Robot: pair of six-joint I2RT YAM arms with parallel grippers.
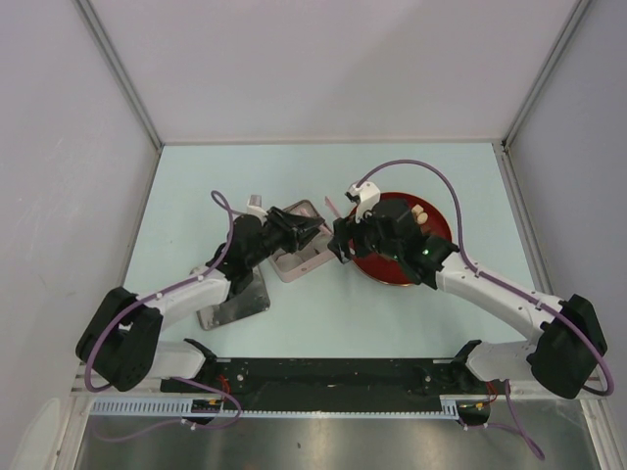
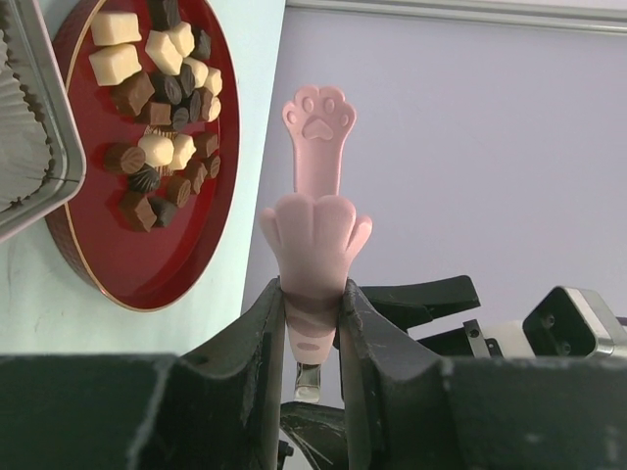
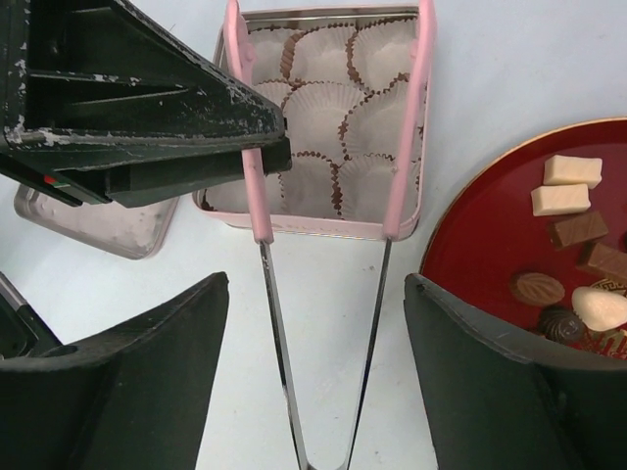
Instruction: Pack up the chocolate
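Note:
The chocolate is a pile of dark, reddish-brown and cream chunks on the red plate. The pile also shows in the right wrist view and the top view. The square tin holds white paper cups. My left gripper is shut on pink paw-tipped tongs, held above the table by the tin. My right gripper is open, its fingers either side of the tongs' metal arms, not touching them.
The tin's lid lies on the table to the left of the tin, near the left arm. The red plate sits right of the tin under the right arm. Grey walls close in the table on three sides.

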